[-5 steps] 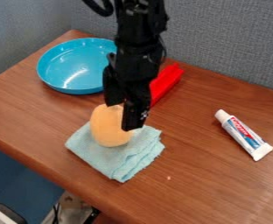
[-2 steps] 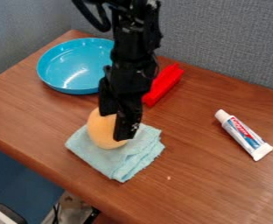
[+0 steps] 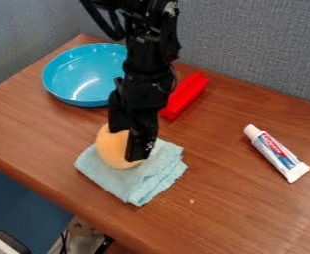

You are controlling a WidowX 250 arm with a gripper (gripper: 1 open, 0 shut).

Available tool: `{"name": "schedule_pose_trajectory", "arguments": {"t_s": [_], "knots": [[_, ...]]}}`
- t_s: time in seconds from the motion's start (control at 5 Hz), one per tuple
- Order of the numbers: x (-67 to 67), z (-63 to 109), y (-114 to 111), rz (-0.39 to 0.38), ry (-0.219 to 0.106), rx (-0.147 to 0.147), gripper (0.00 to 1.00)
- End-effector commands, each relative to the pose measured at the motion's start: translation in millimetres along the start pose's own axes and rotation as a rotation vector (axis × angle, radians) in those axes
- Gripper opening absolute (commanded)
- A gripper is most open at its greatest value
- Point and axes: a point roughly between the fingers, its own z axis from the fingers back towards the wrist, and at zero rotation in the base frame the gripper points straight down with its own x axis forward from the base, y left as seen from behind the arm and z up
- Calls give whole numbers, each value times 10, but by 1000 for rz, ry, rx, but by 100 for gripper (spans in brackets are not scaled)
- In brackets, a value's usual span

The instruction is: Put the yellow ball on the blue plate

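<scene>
The yellow ball (image 3: pixel 108 147) is an orange-yellow egg shape resting on a light-blue folded cloth (image 3: pixel 134 171) near the table's front. My gripper (image 3: pixel 128 136) points down over it, open, with its black fingers straddling the ball's upper right side; the fingers hide much of the ball. The blue plate (image 3: pixel 80 74), a glossy cyan dish, sits empty at the back left, well apart from the gripper.
A red block-like object (image 3: pixel 186 94) lies just behind the arm, right of the plate. A white toothpaste tube (image 3: pixel 276 152) lies at the right. The wooden table (image 3: pixel 39 124) ends close in front of the cloth.
The gripper has come down and shifted slightly left, so its fingers now reach lower around the ball. The ball has shifted slightly left and toward the front; the cloth has not moved.
</scene>
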Motion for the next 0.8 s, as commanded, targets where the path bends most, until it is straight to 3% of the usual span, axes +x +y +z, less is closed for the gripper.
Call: {"name": "schedule_pose_trajectory", "arguments": {"t_s": [0.0, 0.6], "knots": [[-6, -56, 41, 7, 9, -5, 100], [60, -189, 58, -2, 23, -32, 100]]}}
